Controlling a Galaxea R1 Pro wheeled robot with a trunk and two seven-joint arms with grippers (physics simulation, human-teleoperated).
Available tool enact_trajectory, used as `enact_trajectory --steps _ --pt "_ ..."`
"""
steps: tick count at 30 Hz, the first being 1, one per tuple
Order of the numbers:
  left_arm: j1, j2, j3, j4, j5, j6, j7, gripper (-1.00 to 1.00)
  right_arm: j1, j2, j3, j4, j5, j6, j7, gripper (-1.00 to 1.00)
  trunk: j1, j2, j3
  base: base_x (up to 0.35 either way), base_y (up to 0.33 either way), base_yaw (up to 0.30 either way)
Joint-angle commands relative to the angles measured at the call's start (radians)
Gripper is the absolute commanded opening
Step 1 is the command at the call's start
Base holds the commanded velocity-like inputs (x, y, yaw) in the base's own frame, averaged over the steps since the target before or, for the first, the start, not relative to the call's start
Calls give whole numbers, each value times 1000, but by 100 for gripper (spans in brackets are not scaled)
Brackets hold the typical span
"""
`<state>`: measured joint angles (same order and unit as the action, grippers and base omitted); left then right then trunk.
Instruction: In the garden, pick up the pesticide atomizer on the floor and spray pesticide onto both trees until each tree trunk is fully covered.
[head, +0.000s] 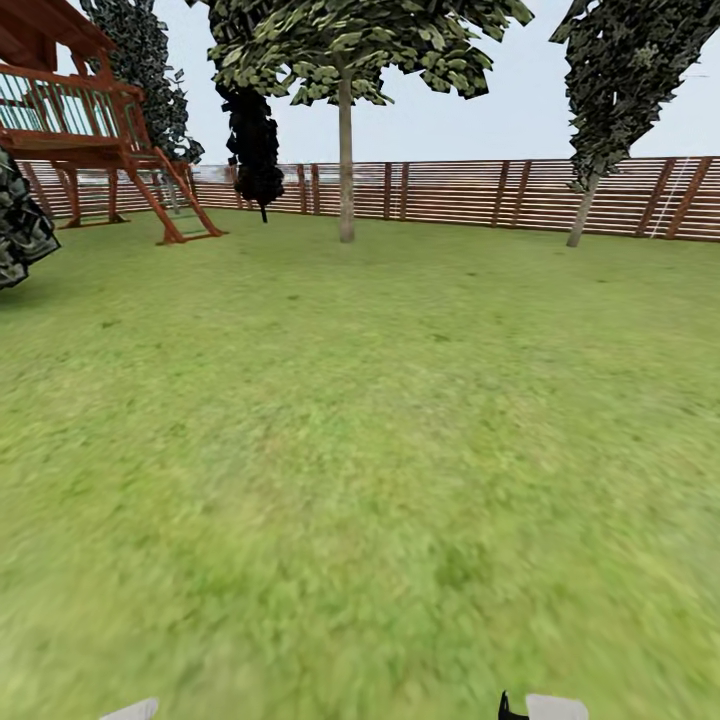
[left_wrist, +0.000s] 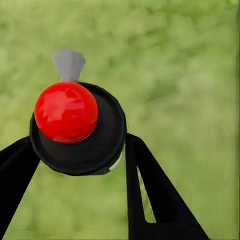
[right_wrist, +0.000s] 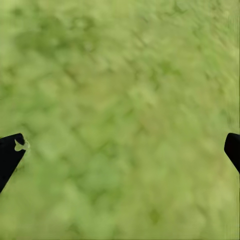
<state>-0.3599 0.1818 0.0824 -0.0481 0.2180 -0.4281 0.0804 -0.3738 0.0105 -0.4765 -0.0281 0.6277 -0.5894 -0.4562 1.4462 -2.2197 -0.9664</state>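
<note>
In the left wrist view my left gripper (left_wrist: 80, 155) is shut on the pesticide atomizer (left_wrist: 75, 130), a round black body with a red knob and a grey nozzle, held over blurred grass. My right gripper (right_wrist: 120, 150) hangs open over the lawn, with only its black fingertips (right_wrist: 10, 155) at the frame's edges. In the head view one tree (head: 345, 50) stands far ahead by the fence, its pale straight tree trunk (head: 346, 170) bare low down. A second tree (head: 620, 70) with a slim, leaning pale trunk (head: 581, 218) stands at the far right.
A brown slatted fence (head: 480, 195) closes the back of the lawn (head: 360, 450). A wooden play structure with a ladder (head: 100, 130) stands at the far left, with a near-black conifer (head: 255, 140) beside it and a shrub (head: 20, 225) at the left edge.
</note>
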Motion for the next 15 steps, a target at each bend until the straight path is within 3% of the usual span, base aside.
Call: enact_trajectory --steps 1,15 --pt "-1 0 8 1 -3 -3 -1 -100 0 0 -7 1 11 -1 -6 100 0 0 -1 340 0 0" --pt "-1 0 8 1 -3 -3 -1 -100 -1 0 -7 1 11 -1 -6 100 0 0 -1 340 0 0"
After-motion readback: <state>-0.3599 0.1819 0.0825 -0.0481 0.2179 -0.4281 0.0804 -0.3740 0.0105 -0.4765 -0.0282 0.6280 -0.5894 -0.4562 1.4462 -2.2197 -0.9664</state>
